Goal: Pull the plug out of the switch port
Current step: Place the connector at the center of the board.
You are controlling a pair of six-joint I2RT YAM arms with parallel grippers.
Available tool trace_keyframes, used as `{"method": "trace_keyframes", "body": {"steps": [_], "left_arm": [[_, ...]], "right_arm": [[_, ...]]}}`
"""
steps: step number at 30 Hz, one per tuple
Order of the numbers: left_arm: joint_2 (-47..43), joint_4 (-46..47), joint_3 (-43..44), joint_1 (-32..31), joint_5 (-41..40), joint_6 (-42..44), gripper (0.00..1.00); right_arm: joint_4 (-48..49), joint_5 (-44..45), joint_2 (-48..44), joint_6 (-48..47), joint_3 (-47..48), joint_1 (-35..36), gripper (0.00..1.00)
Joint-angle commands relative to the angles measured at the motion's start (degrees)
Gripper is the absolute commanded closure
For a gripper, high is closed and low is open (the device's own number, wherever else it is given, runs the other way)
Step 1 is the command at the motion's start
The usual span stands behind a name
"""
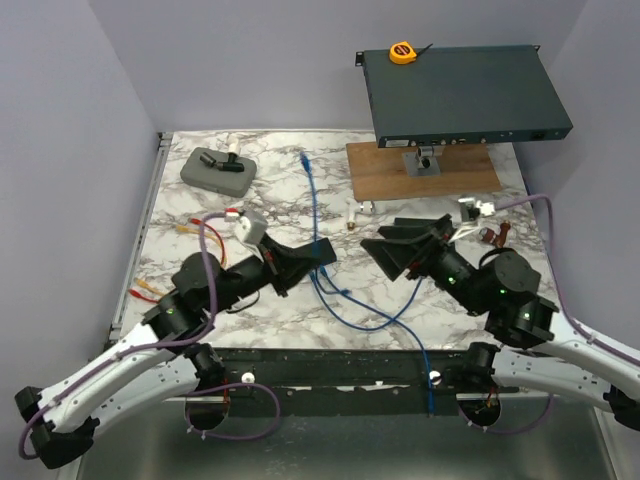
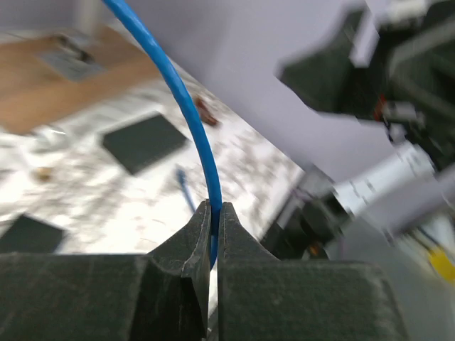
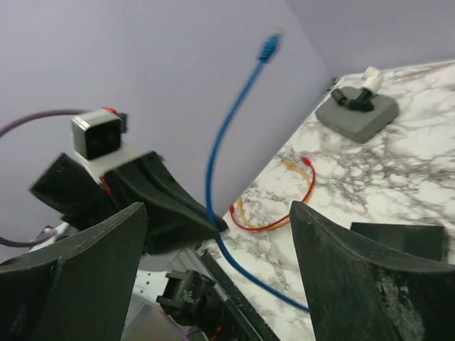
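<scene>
Bright even light; soft shadows; wrist views motion-blurred.

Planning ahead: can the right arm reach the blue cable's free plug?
Probably yes: the right arm has open jaws facing the plug, nothing between; jaws of the left arm hold the cable.

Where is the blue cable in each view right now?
Top external: the blue cable runs down mid-table into the left claw.
Left wrist: centre, arcing up from the shut claw.
Right wrist: centre, rising from that claw to its free plug.
Shared landmark: the left claw pinching it.
</scene>
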Motion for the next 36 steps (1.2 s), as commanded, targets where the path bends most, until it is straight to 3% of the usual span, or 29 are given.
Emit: {"method": "trace_keyframes", "body": {"steps": [1, 3, 7, 9, 13, 18, 22, 27, 36], "left_arm": [[-4.0, -36.6, 17.7, 0.8, -34.0, 3.2, 1.00], [-2.2, -49.4, 26.9, 1.5, -47.1, 3.1, 1.00], [3.5, -64.6, 43.4, 3.1, -58.6, 8.0, 1.00], [9.2, -70.7, 49.6, 5.6, -60.8, 10.6, 1.00], [22.2, -81.3, 56.9, 15.3, -57.1, 12.6, 1.00], [28.2, -65.7, 45.4, 27.1, -53.5, 17.5, 1.00], [34.4, -57.3, 40.2, 37.6, -46.7, 15.4, 1.00], [42.4, -51.2, 36.5, 41.3, -46.3, 13.4, 1.00], [50.7, -42.9, 29.9, 42.2, -44.4, 10.7, 1.00]], "right_arm": [[-12.8, 9.0, -5.8, -4.8, 0.9, 0.3, 0.16], [-14.0, 10.3, -7.7, -5.6, -0.4, 0.4, 0.16], [-15.9, 11.1, -9.1, -6.2, -2.6, 0.3, 0.16], [-16.7, 11.4, -9.1, -6.3, -3.2, 0.4, 0.16], [-17.4, 11.7, -9.3, -6.0, -4.9, 0.3, 0.16], [-15.2, 10.3, -9.7, -5.5, -7.8, 0.4, 0.17], [-14.5, 8.7, -9.5, -4.8, -9.5, 0.4, 0.17], [-14.6, 7.2, -9.5, -3.6, -11.1, 0.3, 0.17], [-15.0, 8.5, -11.0, -1.3, -14.6, 0.4, 0.17]]}}
